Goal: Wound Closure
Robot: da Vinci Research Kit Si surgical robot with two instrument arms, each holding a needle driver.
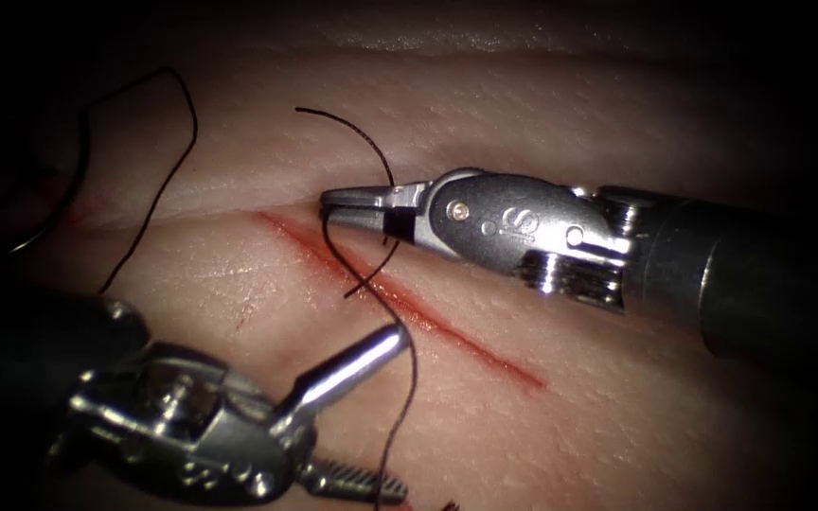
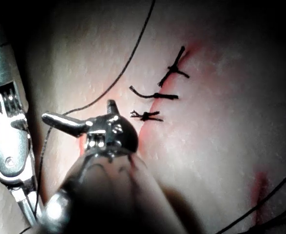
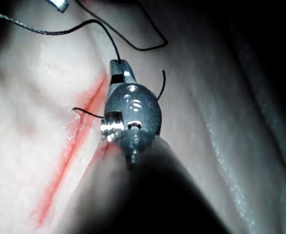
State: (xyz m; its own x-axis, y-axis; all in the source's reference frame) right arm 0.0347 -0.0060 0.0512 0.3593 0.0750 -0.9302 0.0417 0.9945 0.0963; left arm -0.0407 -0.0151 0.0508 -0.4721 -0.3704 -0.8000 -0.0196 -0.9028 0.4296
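A red, slightly gaping cut (image 1: 400, 298) runs diagonally across pale, pebbled tissue (image 1: 617, 123). The right tool (image 1: 333, 201), metallic and tapered, points left, jaws closed on black thread (image 1: 407, 378) at the cut's upper end. The left tool (image 1: 400, 416) gapes open, holding nothing. A thin curve at far left may be the needle (image 1: 54, 213).

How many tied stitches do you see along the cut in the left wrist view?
3, in a row across the cut: one farthest from the left hand, one in the middle, one nearest; the tool could hide more.
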